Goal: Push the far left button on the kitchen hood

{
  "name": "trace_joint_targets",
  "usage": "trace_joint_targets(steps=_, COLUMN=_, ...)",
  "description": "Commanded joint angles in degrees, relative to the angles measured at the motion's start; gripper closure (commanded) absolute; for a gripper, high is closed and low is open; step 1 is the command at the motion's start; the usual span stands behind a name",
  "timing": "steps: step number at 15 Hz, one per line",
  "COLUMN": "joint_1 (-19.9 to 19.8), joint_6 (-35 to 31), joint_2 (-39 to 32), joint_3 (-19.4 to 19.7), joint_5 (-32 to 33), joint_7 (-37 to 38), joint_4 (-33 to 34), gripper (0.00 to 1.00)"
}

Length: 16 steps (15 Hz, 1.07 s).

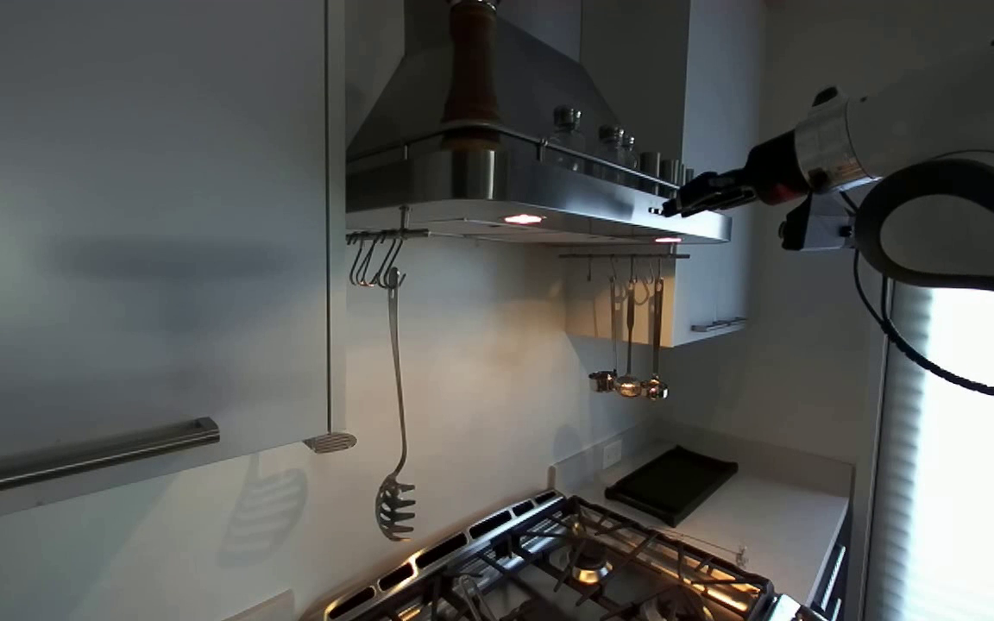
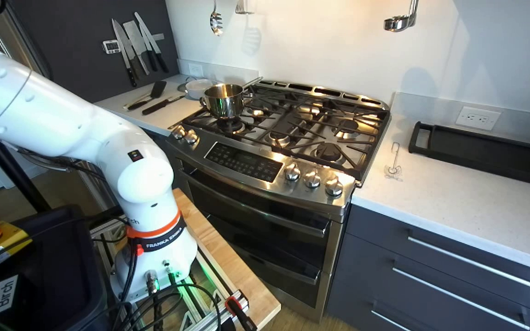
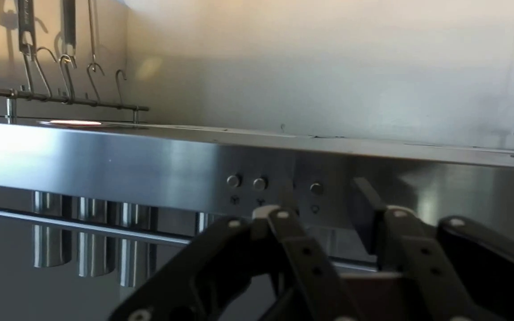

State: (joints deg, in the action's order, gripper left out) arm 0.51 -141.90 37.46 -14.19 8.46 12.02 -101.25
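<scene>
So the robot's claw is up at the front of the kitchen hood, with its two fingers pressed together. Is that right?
Not quite. The fingers are not pressed together: the wrist view shows them apart, with a button visible in the gap between them. The rest is right: the gripper is up at the front of the kitchen hood.

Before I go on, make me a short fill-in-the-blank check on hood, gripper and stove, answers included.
The wrist view shows the kitchen hood upside ____.
There, the gripper is not shut but ____, with a button visible between its jaws.
In an exterior view, the lamps under the hood are switched ____.
In an exterior view, the steel pot on the stove shows to the ____ of the black tray.
Missing words: down; open; on; left.
</scene>
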Motion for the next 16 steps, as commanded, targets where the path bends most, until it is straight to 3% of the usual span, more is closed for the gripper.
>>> trace_joint_targets(steps=1, joint_1=1.5, joint_6=-1.9, joint_2=-1.9, joint_3=0.7, joint_5=-2.4, joint_7=-0.7, joint_4=1.2, gripper=0.92)
trace_joint_targets(steps=3, joint_1=1.6, joint_6=-2.3, joint_2=-2.5, joint_3=0.8, joint_5=-2.9, joint_7=-0.8, joint_4=1.6, gripper=1.00)
trace_joint_targets(steps=16, joint_1=1.3, joint_6=-2.3, joint_2=-4.0, joint_3=0.8, joint_5=-3.2, joint_7=-0.5, joint_4=3.0, gripper=1.00)
